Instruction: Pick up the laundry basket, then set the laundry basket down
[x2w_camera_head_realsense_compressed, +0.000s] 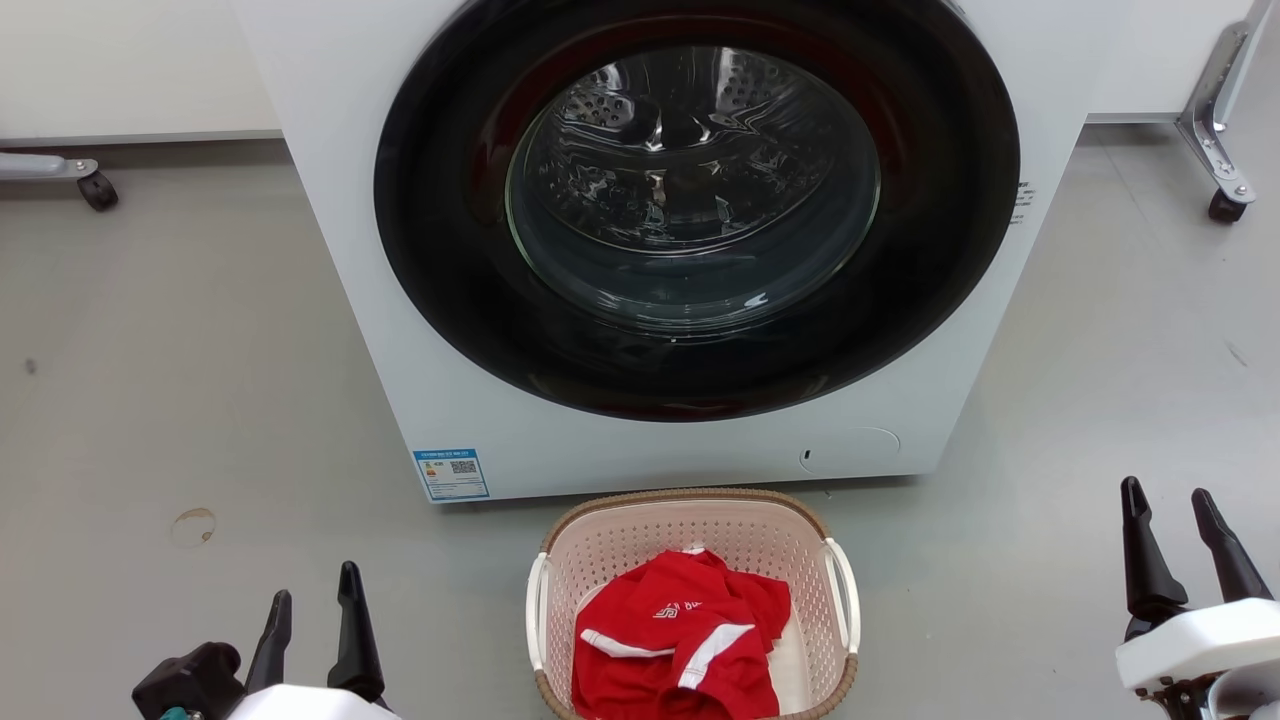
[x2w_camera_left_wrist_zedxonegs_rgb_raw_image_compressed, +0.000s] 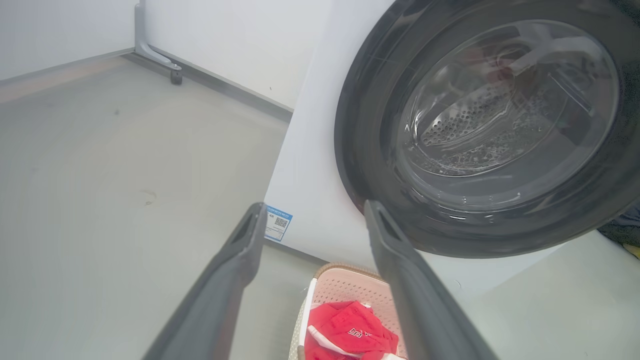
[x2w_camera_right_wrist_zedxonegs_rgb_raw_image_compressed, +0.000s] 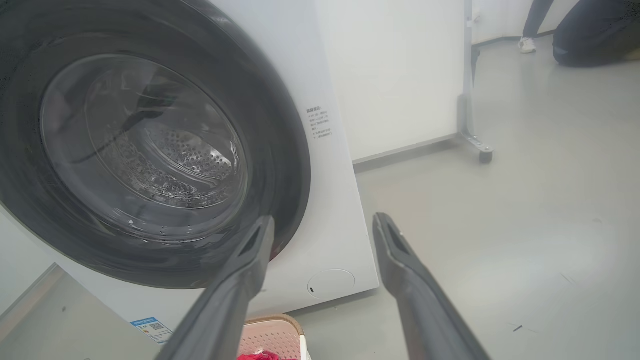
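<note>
Head view has the laundry basket (x2w_camera_head_realsense_compressed: 640, 540) standing on the floor (x2w_camera_head_realsense_compressed: 170, 380) just in front of the washer (x2w_camera_head_realsense_compressed: 370, 250). Its far rim is near the machine's base and its near end is cut off by the picture's edge. A red garment (x2w_camera_head_realsense_compressed: 680, 640) lies crumpled inside. A white handle runs down each side, the left handle (x2w_camera_head_realsense_compressed: 537, 612) and the right handle (x2w_camera_head_realsense_compressed: 848, 600).

The left hand (x2w_camera_head_realsense_compressed: 315, 582) hovers over the floor to the basket's left and the right hand (x2w_camera_head_realsense_compressed: 1165, 488) to its right. Each has its fingers spread apart and holds nothing, and both are well apart from the basket.

The likely trouble is in the approach. The basket looks like light plastic, so a finger that meets a handle or the wall before closing would probably shove it sideways or against the washer. The handles lie close to the wall, so a finger may miss the gap and pinch only the rim. If one side grips first or rises faster, the basket would tilt and the garment could slide out.
</note>
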